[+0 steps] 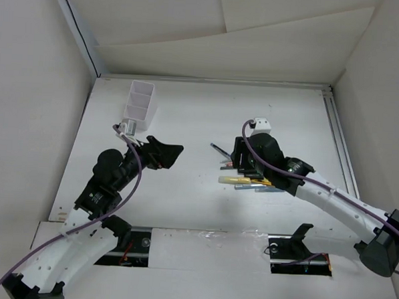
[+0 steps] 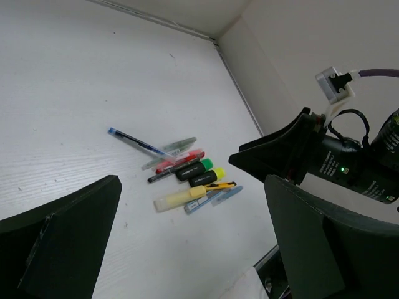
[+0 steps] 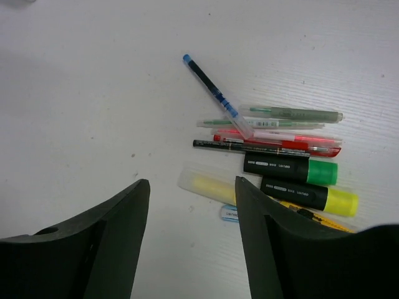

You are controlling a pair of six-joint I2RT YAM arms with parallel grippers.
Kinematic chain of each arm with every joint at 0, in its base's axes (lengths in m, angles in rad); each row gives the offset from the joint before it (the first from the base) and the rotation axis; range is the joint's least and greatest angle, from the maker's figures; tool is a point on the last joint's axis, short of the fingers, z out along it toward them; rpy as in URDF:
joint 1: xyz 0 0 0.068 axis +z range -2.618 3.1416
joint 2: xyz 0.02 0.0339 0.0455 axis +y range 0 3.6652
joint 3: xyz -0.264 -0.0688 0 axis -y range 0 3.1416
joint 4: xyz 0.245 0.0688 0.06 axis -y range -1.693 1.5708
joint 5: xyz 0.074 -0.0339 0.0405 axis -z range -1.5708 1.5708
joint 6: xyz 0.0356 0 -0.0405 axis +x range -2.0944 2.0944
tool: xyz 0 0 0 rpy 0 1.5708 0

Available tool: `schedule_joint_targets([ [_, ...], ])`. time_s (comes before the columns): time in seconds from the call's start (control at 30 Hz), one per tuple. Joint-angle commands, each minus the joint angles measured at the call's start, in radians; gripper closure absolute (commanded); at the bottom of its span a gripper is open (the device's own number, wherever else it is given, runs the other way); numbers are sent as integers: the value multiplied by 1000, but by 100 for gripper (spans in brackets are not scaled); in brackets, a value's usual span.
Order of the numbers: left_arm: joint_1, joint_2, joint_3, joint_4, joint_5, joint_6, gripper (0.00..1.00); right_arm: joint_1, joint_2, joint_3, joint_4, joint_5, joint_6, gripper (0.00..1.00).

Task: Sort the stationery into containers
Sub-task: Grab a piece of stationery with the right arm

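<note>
**penpusher:** Why is the white divided box [image 1: 140,103] parked way off in the far-left corner of the surface [image 1: 187,122]? Nothing's in it that I can see.

**yam_fan:** My guess is it's the drop-off spot and sits on the left arm's side. The left gripper [image 1: 165,150] hangs just in front of it with the jaws spread as wide as they go and nothing in them. It's turned toward the middle, so it looks like it's waiting for a hand-off or its own turn.

**penpusher:** And the actual stuff?

**yam_fan:** It's all in one pile of stationery [image 1: 245,175] right of centre, well apart from the box. The blue pen [image 3: 215,93] lies diagonal across the top. Below it, roughly parallel, are the grey-green pen [image 3: 293,114], red pen [image 3: 280,140] and thin black pen [image 3: 237,145]. Then come the green-capped marker [image 3: 290,168] and the yellow-capped marker [image 3: 308,194]. The yellow highlighter [image 3: 209,185] sticks out at the near-left edge. There's a light blue thing [image 3: 229,213] tucked under it, and I can't tell if it's a pen or something else.

**penpusher:** So is the right arm going for the highlighter?

**yam_fan:** Looks like it. The right gripper [image 1: 240,160] is over the pile, jaws parted fairly wide and empty, and the highlighter's end shows in the gap between them. It's a sensible pick: it sits on the outside, so closing on it shouldn't drag the neighbours. The sorting hasn't started yet.
</note>
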Motion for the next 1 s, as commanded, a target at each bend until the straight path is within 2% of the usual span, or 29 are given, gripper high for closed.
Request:
schedule_joint_targets([
  [0.0, 2, 11, 5, 27, 9, -28, 0, 23, -43, 5, -8, 32, -2, 37],
  [0.07, 2, 33, 14, 9, 65, -68, 0, 23, -68, -5, -8, 10, -11, 45],
  [0.1, 2, 33, -9, 57, 107, -68, 0, 23, -77, -6, -8, 10, -11, 73],
  [0.17, 2, 9, -93, 114, 150, -115, 0, 23, -91, -6, 1, 1, -23, 96],
  [0.2, 2, -2, -122, 145, 150, -125, 0, 23, -91, -6, 1, 1, -34, 100],
  [0.3, 2, -13, -138, 155, 86, -117, 0, 23, -76, -6, 26, -10, -45, 100],
  [0.43, 2, 60, -26, 20, -64, -59, 0, 23, 6, 4, 35, 24, -56, 100],
  [0.47, 2, 74, -9, -31, -81, -59, 0, 23, 48, 4, 47, 33, -75, 99],
  [0.53, 2, 96, -30, -31, -60, -68, 0, 23, 99, 30, 56, 55, -85, 96],
  [0.6, 2, 96, -67, -20, -52, -89, 0, 23, 187, 39, 81, 64, -108, 73],
  [0.67, 2, 58, -79, -20, -112, -89, 0, 23, 269, 76, 96, 42, -141, 50],
  [0.7, 2, 48, -79, -31, -112, -89, 0, 23, 294, 86, 110, 42, -152, 46],
  [0.8, 2, 64, 3, -80, -150, -101, 0, 23, 403, 146, 110, 42, -189, 45],
  [0.97, 2, 174, -7, -89, -170, -146, 0, -30, 503, 195, 130, -19, -207, 48],
])
